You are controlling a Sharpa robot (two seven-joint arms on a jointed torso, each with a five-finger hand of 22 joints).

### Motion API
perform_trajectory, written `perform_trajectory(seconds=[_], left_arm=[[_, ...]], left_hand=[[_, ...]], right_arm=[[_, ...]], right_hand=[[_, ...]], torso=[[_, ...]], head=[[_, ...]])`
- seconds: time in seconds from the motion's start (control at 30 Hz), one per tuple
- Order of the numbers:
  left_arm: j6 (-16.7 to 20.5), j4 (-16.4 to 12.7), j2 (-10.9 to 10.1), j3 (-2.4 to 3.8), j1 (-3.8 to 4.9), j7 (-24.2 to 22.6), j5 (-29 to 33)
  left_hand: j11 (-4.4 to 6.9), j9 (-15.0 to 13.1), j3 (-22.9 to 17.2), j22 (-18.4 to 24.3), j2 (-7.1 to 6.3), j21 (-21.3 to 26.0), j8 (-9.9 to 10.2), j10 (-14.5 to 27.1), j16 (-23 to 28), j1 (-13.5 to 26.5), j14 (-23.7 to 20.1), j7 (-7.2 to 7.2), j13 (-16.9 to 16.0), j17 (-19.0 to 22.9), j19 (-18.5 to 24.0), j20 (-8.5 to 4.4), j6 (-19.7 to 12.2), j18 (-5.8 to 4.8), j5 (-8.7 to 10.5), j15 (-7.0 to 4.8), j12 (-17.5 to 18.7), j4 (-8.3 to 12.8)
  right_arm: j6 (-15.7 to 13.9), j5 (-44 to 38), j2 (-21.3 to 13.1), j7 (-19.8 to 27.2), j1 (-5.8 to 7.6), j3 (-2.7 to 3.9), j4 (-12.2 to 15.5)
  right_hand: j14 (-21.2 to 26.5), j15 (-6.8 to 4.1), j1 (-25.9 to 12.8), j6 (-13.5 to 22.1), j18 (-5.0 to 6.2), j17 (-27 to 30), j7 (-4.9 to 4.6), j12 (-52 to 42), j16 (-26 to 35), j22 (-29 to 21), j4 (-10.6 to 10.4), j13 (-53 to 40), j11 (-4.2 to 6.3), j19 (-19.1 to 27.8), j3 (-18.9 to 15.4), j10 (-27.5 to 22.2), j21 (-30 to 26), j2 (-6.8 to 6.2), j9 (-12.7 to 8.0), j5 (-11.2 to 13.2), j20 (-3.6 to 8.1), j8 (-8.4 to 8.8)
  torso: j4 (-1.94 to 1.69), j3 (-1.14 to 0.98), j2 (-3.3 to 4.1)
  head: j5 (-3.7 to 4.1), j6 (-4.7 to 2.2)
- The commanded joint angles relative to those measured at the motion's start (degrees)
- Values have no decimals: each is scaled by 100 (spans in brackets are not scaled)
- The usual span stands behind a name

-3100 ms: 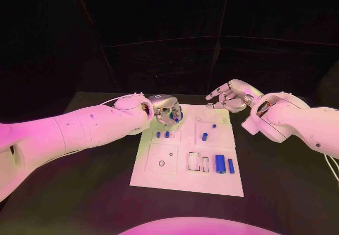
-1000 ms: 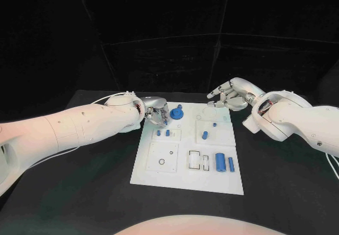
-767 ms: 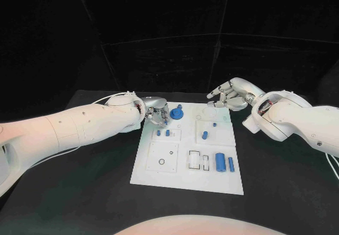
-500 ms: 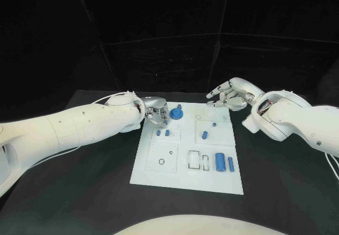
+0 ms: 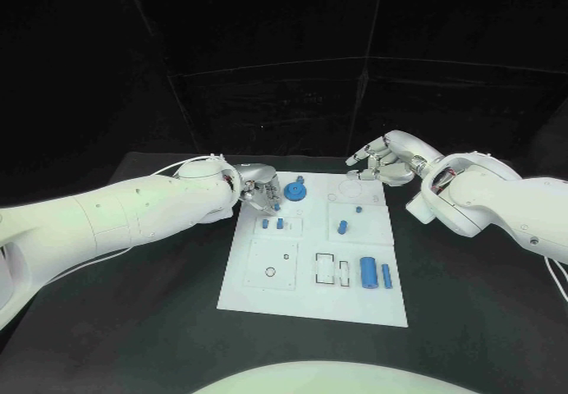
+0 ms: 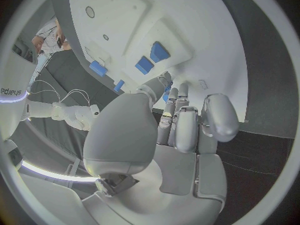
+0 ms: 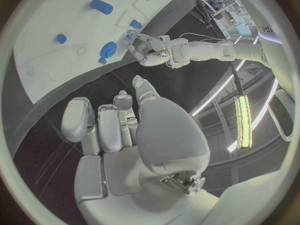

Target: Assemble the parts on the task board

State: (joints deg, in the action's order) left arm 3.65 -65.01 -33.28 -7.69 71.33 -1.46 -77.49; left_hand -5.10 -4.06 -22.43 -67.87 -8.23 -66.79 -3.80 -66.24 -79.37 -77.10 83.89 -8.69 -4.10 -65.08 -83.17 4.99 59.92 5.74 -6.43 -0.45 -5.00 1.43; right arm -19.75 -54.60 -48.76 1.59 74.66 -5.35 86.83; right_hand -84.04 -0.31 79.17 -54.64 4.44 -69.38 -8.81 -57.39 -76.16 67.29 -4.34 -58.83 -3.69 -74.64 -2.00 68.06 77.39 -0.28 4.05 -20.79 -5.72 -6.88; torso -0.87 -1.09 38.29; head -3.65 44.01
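Observation:
The white task board [image 5: 310, 295] lies mid-table. A blue gear-shaped part [image 5: 295, 193] sits at its far left. Two small blue pegs [image 5: 265, 223] [image 5: 279, 222] stand just nearer, and two more [image 5: 342, 226] [image 5: 359, 210] stand to the right. A blue cylinder [image 5: 368, 273] and a thin blue bar [image 5: 386, 277] lie near the front right. My left hand [image 5: 263, 197] hovers at the board's far left edge, fingers bunched beside the gear. A blue speck shows at its fingertips [image 6: 167, 90]; whether it is held I cannot tell. My right hand [image 5: 385, 164] hangs beyond the far right corner, holding nothing.
Empty slots and holes [image 5: 271, 273] mark the board's near half. Black table [image 5: 130, 312] surrounds the board on all sides. In the right wrist view, the left hand [image 7: 153, 52] appears past the board [image 7: 56, 15].
The left hand has moved away from the gear part, which still rests on the board, and has drawn left, then edged slightly nearer toward the small pegs. The right hand has hardly moved.

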Motion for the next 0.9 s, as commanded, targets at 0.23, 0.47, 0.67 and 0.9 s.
perform_trajectory(seconds=[0.23,0.47,0.67,0.9], left_arm=[[284,-41,-90,4,6,-12,17],[488,-151,-306,10,6,-117,360],[1098,-457,-751,15,15,-824,2499],[1520,-981,-1158,8,12,-2000,5598]], left_hand=[[-17,47,97,197,-38,255,35,261,39,57,143,17,15,65,46,65,-393,7,10,54,118,34],[-28,18,89,246,23,315,-30,240,43,38,138,-16,-1,91,56,72,-295,18,2,62,89,41],[-32,8,199,637,37,769,-86,95,75,235,106,-41,-31,157,197,83,-134,106,14,71,16,-79],[-82,21,459,1892,149,2271,-69,159,830,292,-365,-110,-31,1487,764,127,-95,360,10,123,-34,-207]], right_arm=[[144,-106,-17,-193,11,4,-105],[509,-933,-31,-556,9,2,-288],[664,-2235,-35,-730,-18,-2,-385],[519,-3315,-30,-847,-171,-6,-345]], right_hand=[[-95,-42,112,65,120,247,5,1122,273,-265,-68,999,15,187,-5,-515,-222,-3,-8,22,7,12],[44,-68,572,-205,190,902,26,2474,868,-615,98,2108,27,377,372,-865,-485,20,11,278,41,-66],[2,-54,662,-470,188,1149,55,3631,1121,-647,130,3229,3,333,728,-677,-542,-146,-14,580,33,-1],[-58,35,570,-321,160,1037,-8,4219,1028,-539,89,3833,-117,243,854,-910,-482,-328,-27,652,-33,189]], torso=[[-7,7,1],[-5,6,2],[18,-13,3],[-12,1,8]], head=[[9,-16],[75,-49],[272,-104],[464,-150]])
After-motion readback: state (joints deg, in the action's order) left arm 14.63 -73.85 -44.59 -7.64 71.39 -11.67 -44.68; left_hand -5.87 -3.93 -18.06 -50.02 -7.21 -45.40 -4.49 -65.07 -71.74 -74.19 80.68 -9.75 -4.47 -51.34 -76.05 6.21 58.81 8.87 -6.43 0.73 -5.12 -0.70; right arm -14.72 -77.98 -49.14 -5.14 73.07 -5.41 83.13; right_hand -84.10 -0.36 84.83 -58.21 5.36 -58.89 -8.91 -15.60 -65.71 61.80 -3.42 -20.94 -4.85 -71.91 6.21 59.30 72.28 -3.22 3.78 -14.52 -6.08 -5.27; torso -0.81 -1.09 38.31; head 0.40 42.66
